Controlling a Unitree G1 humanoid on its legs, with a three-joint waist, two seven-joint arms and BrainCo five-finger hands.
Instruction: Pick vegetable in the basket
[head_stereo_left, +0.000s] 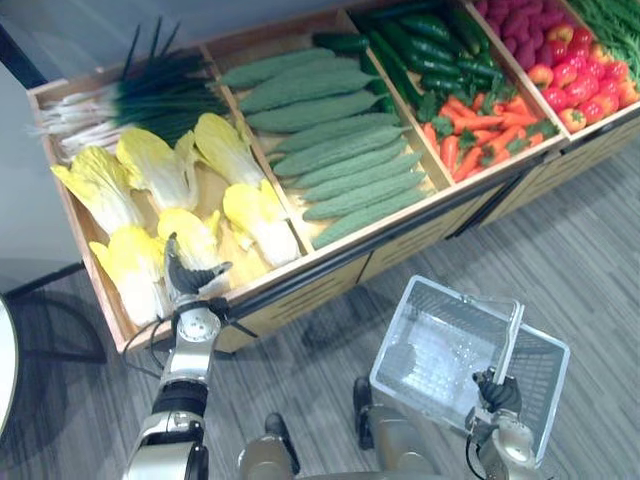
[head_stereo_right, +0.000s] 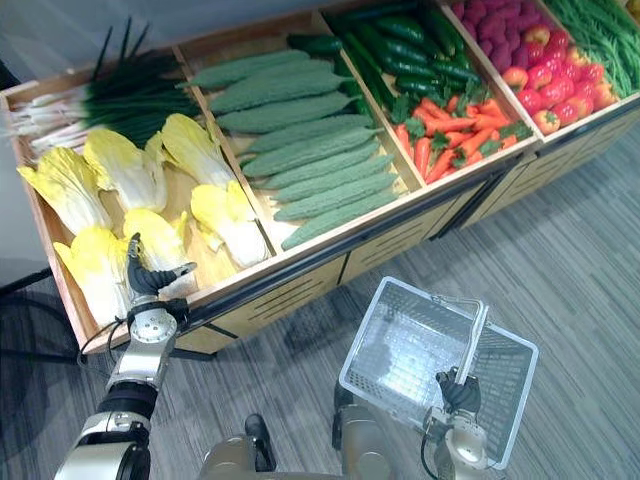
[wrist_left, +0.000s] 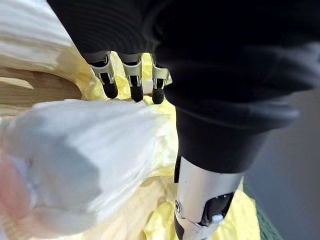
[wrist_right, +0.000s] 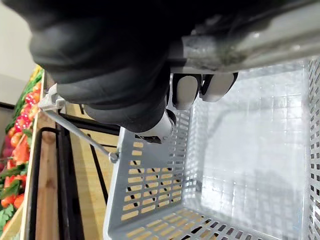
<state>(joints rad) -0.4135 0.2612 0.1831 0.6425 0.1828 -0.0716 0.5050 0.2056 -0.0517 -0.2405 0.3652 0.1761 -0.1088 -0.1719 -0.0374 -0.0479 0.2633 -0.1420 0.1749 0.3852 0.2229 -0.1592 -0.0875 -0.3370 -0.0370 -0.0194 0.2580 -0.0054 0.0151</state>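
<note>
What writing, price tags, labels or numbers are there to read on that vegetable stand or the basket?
None: no words, numbers or signs can be read anywhere. The wooden stand carries no price tags on its front, and the basket shows no label.

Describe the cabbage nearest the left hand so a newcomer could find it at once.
On the wooden stand, take the leftmost compartment, with green onions at its back. Yellow cabbages lie there in two rows; yours is the middle cabbage of the front row. Unlike its neighbours, it lies right by the left hand at the front edge.
</note>
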